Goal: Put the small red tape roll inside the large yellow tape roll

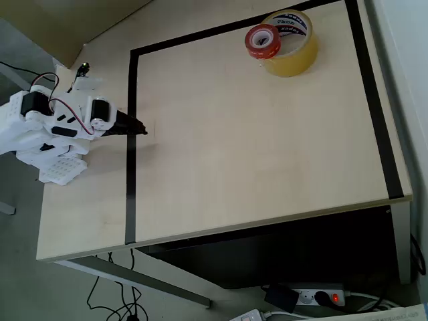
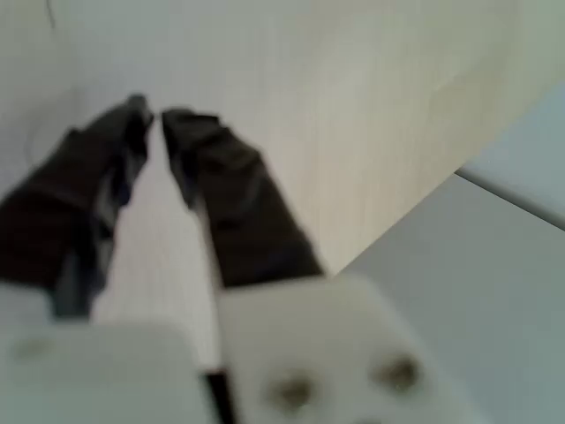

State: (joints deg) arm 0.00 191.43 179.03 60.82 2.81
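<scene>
In the overhead view, the small red tape roll (image 1: pixel 262 41) lies at the table's far right, leaning against the left side of the large yellow tape roll (image 1: pixel 290 43), which sits tilted with its white printed core showing. My white arm rests at the far left, and the gripper (image 1: pixel 142 130) with its black fingers points right, far from both rolls. In the blurred wrist view the gripper (image 2: pixel 157 119) has its fingertips nearly touching, with nothing between them and only bare tabletop ahead.
Black tape (image 1: pixel 132 140) outlines a rectangle on the light wooden table (image 1: pixel 234 147). The table's front edge runs along the bottom, with cables and a power strip (image 1: pixel 314 295) on the floor below.
</scene>
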